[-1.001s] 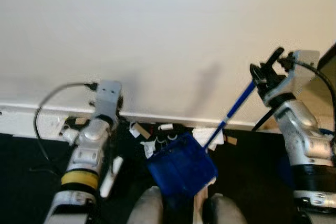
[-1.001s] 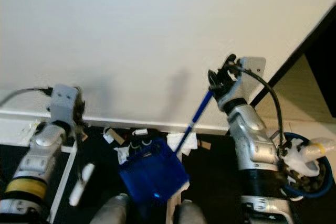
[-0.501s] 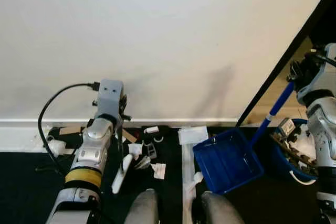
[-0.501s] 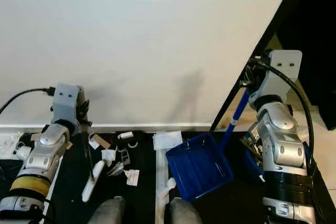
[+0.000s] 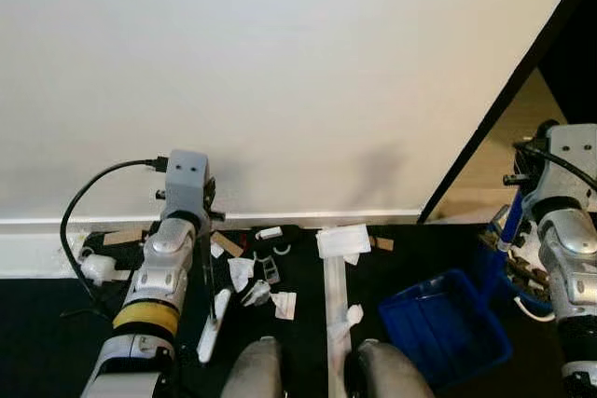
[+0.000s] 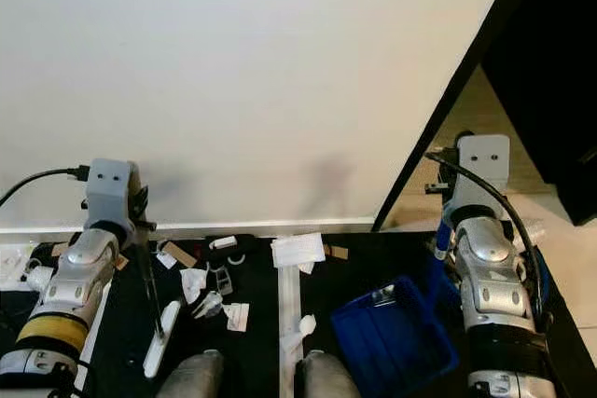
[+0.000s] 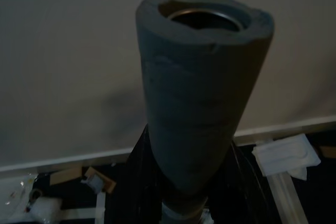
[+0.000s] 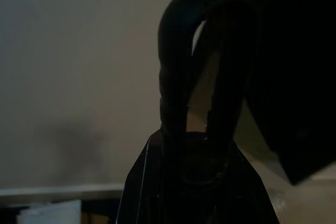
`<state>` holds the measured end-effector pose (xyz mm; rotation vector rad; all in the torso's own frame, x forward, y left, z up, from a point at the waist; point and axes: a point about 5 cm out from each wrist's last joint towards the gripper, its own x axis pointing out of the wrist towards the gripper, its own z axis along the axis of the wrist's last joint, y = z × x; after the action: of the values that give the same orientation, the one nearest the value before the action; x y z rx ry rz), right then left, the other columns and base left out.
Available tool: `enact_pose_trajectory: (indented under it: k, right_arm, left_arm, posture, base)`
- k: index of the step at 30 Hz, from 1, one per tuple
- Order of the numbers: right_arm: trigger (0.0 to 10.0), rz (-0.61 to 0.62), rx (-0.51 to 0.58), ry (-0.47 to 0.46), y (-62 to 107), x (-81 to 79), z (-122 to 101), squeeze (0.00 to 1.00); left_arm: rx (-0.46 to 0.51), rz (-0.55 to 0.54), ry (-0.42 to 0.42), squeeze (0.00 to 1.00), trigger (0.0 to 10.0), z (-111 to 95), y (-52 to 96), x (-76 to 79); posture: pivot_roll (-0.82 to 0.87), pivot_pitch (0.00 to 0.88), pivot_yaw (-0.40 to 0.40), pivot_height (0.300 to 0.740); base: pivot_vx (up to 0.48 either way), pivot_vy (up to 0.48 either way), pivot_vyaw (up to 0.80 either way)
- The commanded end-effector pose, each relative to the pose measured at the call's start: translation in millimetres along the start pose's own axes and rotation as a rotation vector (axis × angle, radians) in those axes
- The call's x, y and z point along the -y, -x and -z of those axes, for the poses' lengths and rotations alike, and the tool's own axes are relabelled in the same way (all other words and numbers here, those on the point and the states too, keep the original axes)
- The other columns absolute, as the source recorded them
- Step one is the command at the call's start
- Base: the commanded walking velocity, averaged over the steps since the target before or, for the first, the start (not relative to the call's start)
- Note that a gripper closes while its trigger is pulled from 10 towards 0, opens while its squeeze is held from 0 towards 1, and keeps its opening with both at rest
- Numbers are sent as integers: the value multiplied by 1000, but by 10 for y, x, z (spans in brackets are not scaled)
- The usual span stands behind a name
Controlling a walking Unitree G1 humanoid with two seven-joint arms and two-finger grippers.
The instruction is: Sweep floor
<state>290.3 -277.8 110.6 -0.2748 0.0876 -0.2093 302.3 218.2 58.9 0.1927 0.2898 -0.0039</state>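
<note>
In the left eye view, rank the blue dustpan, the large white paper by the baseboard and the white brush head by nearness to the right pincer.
1. blue dustpan: on the dark floor just below the right pincer, toward the robot's feet.
2. large white paper: mid-floor by the baseboard, left of the dustpan.
3. white brush head: farthest, on the robot's left beneath the left pincer.

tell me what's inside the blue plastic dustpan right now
The blue plastic dustpan looks empty on its visible floor. Its right edge is clear of the right arm, and the white paper scraps lie on the black floor.
</note>
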Motion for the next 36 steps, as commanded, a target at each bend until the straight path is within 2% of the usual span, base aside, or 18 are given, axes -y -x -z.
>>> enact_pose_trajectory:
  k: [1, 7, 10, 13, 17, 23, 27, 36]
  right_arm:
    - [10000, 31, 62, 41, -31, 64, -94, 0]
    - [10000, 42, 161, 50, -74, 34, -165, 0]
    - [10000, 62, 236, -43, -127, 1, -193, 0]
    - [10000, 67, 248, -63, -140, -6, -185, 0]
    - [10000, 84, 256, -117, -181, -29, -137, 0]
    - [10000, 83, 292, -125, -217, -59, -150, 0]
    - [10000, 77, 368, -148, -285, -59, -276, 0]
    - [10000, 71, 441, -165, -353, -39, -435, 0]
  left_arm:
    - [8, -10, -7, 0, 10000, -1, -8, -5]
    - [44, -27, -21, 0, 10000, -41, -18, -29]
    - [103, -51, -42, 0, 10000, -139, -42, -79]
    - [107, -51, -43, 0, 10000, -152, -49, -91]
    - [95, -38, -18, 0, 10000, -177, -60, -158]
    - [148, -54, -18, 0, 10000, -271, -57, -235]
    - [249, -61, -3, 0, 10000, -432, 7, -347]
    - [289, -64, 9, 0, 10000, -476, 53, -418]
  posture:
    - [17, 79, 16, 740]
    - [24, 95, 22, 740]
    - [49, 138, 24, 740]
    - [49, 138, 24, 740]
    - [90, 210, 19, 740]
    - [129, 256, 10, 740]
    - [164, 315, 10, 740]
    - [169, 355, 13, 740]
  base:
    - [0, 0, 0]
    - [0, 0, 0]
    - [0, 0, 0]
    - [0, 0, 0]
    - [0, 0, 0]
    - [0, 0, 0]
    - [0, 0, 0]
    - [0, 0, 0]
